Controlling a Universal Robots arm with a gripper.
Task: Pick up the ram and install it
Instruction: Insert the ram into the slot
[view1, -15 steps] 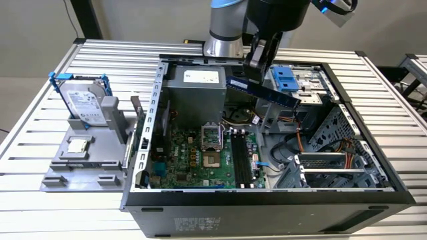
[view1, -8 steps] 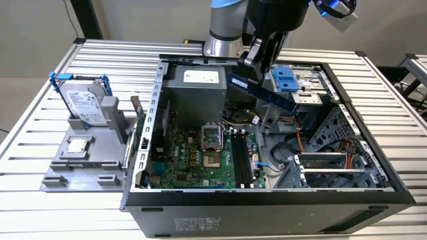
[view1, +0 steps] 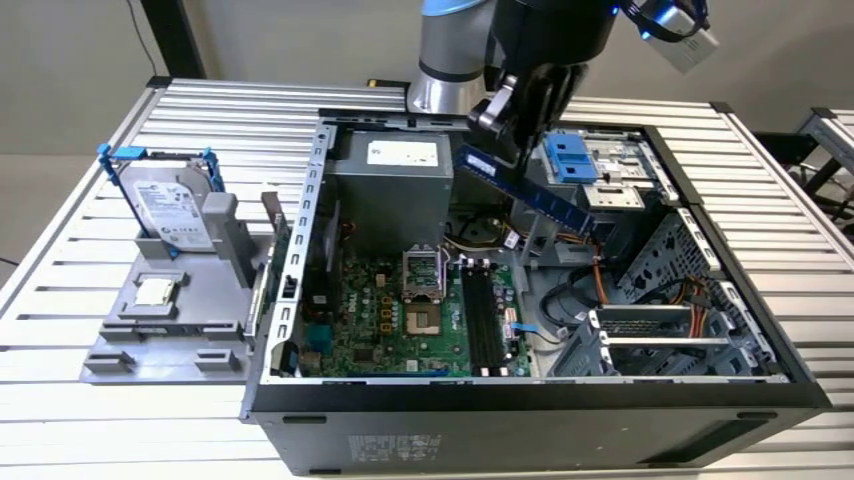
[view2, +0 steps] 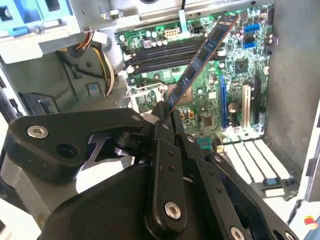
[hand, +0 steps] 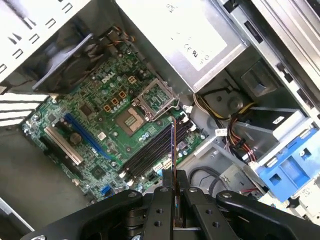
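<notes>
My gripper (view1: 497, 132) is shut on the ram (view1: 529, 190), a long thin blue-green board that slants down over the open computer case. In the second wrist view the ram (view2: 200, 59) juts out from between the black fingers (view2: 162, 131) toward the motherboard. The first wrist view has the ram (hand: 173, 145) edge-on, rising from the gripper (hand: 173, 186) and hanging above the black slots (hand: 152, 152). In the exterior view those slots (view1: 483, 318) lie below the stick, on the green motherboard (view1: 387, 315).
The case (view1: 534, 415) lies open on a slatted white table. A silver power supply (view1: 390, 175) sits at the back, a blue drive bay (view1: 577, 158) beside the arm. A hard drive in a blue-handled frame (view1: 167, 205) stands on a grey fixture at the exterior view's left.
</notes>
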